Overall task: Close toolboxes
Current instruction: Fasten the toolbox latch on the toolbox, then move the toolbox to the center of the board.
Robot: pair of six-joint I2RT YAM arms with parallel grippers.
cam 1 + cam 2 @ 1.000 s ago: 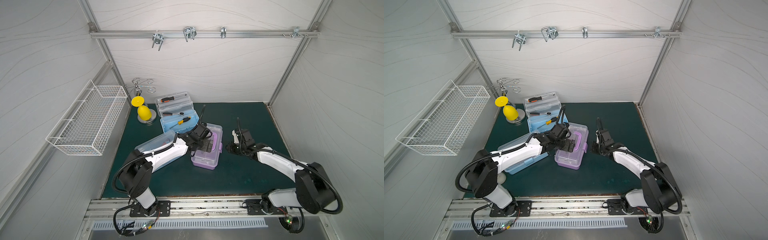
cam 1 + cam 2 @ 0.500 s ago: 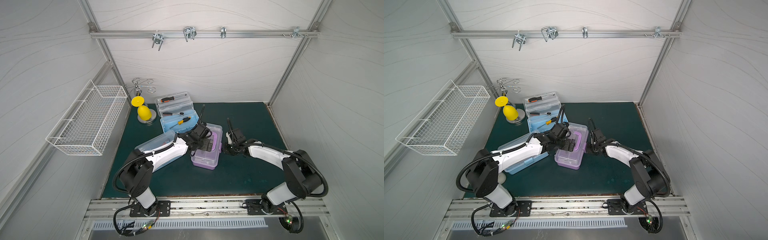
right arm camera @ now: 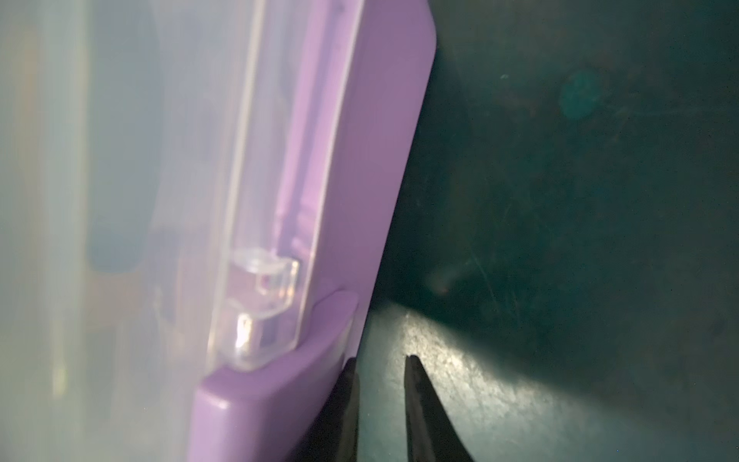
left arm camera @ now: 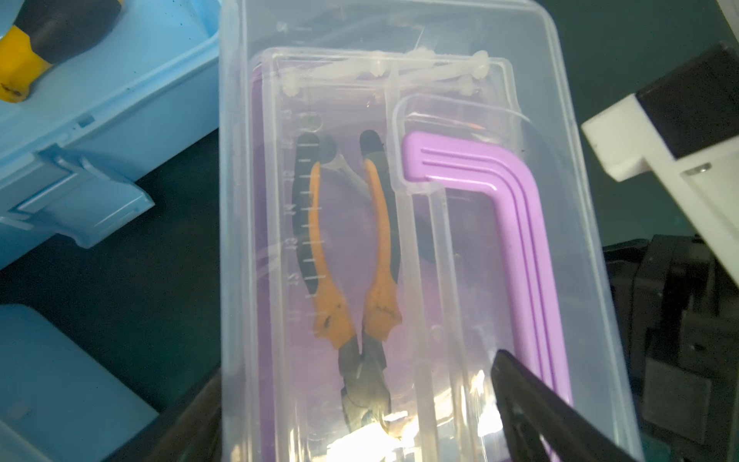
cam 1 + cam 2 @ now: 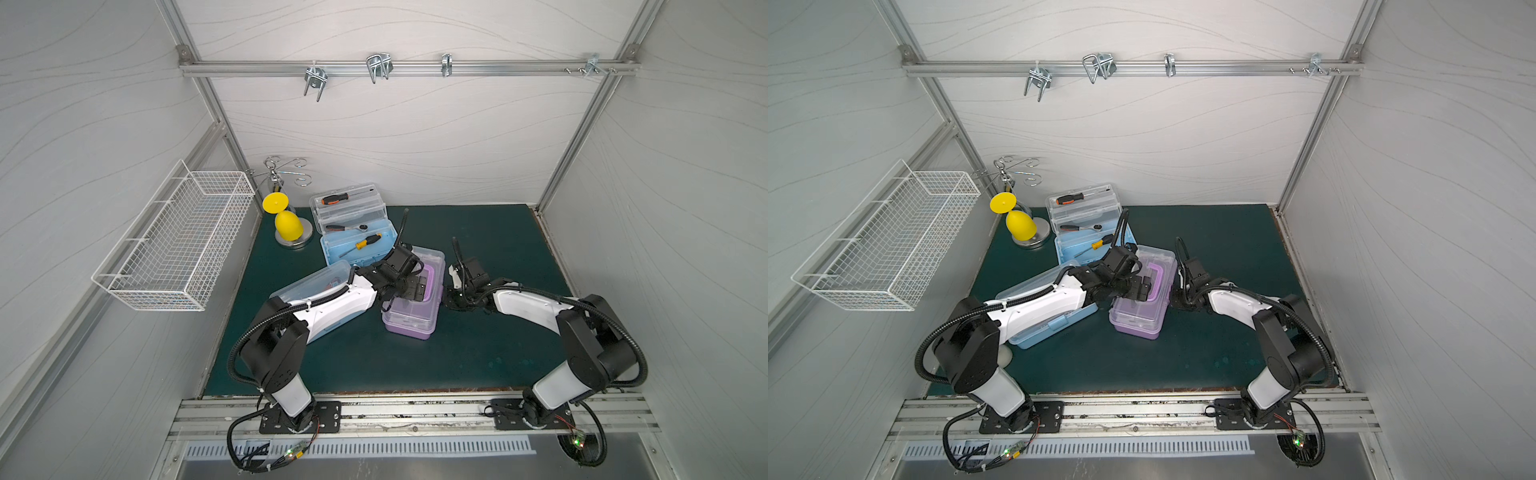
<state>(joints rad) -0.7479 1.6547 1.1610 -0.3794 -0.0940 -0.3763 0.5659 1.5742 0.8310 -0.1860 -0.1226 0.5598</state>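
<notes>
The purple toolbox (image 5: 411,320) sits mid-counter (image 5: 498,232) with its lid down. Its long axis runs front to back, the far end leaning slightly toward the right arm's side. The base is opaque lilac plastic with rounded corners. The lid is clear moulded plastic, with a flat ribbed purple handle (image 4: 516,224) lying along the long axis and orange-and-black pliers (image 4: 348,256) visible through it.

The left gripper (image 4: 356,364) is over the lid, jaws wide apart, one finger by the handle and the other at the box's long side. The right gripper (image 3: 380,359) is low at the box's right side. Its jaws are a narrow gap apart on nothing, one tip right beside the base.

Behind stands an open light-blue toolbox (image 5: 336,249). A shut light-blue toolbox (image 5: 1034,338) lies diagonally under the left arm.
</notes>
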